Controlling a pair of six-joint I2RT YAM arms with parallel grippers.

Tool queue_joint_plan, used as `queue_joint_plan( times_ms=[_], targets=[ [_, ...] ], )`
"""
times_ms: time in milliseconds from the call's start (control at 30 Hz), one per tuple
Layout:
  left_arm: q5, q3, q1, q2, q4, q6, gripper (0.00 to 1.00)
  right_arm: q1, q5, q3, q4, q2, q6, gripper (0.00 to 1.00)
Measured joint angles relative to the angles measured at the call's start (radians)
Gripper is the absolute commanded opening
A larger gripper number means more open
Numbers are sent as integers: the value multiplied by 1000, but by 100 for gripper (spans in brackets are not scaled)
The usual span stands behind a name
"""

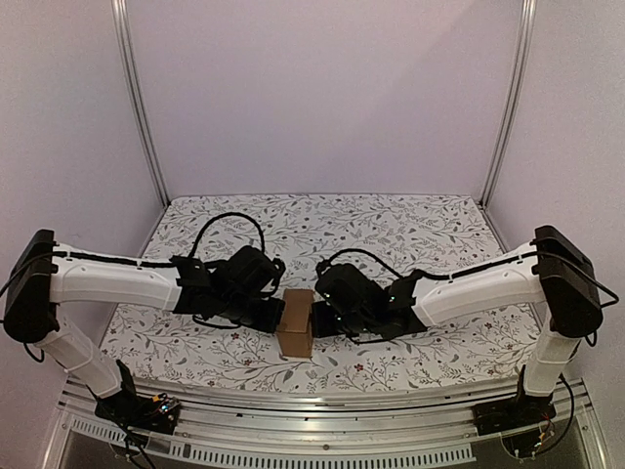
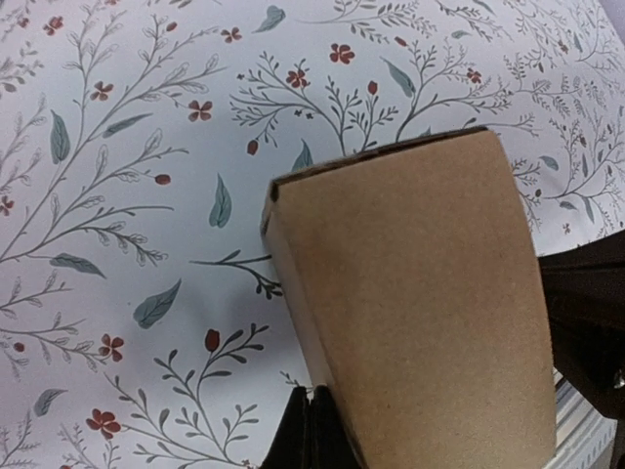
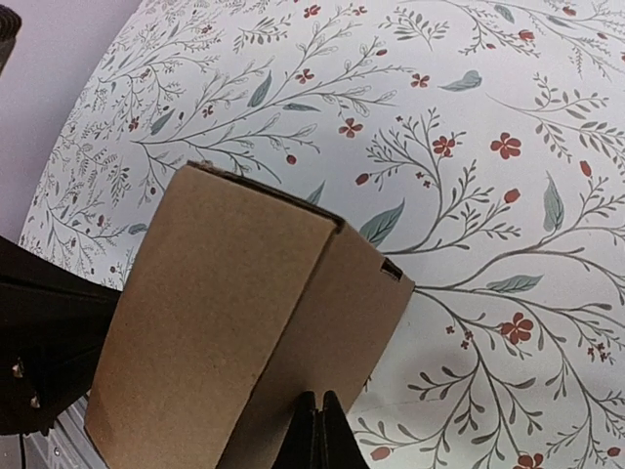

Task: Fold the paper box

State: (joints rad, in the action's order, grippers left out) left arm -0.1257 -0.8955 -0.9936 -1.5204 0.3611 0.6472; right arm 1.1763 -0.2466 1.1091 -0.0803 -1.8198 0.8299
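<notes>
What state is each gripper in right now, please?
Left gripper: jaws closed, tips at the box's side.
Right gripper: jaws closed, tips at the box's other side.

Pale lilac walls (image 1: 322, 88) behind and at both sides, slanted aluminium left post (image 1: 142, 107) and right post (image 1: 508, 98) in the back corners, white tablecloth (image 1: 391, 225) printed with grey-green leaves and small red flowers, metal rail (image 1: 322, 401) along near edge, soft even light
</notes>
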Motion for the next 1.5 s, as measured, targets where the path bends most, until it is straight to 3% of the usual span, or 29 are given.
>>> queue_joint_plan(
  times_ms=[733,1500],
  targets=[
    [-17,1,1,33,17,0,0,-60,105,-27,25,-48,-70,0],
    [-10,-2,20,17,14,19,0,-76,242,-87,453,-237,19,0]
  ],
)
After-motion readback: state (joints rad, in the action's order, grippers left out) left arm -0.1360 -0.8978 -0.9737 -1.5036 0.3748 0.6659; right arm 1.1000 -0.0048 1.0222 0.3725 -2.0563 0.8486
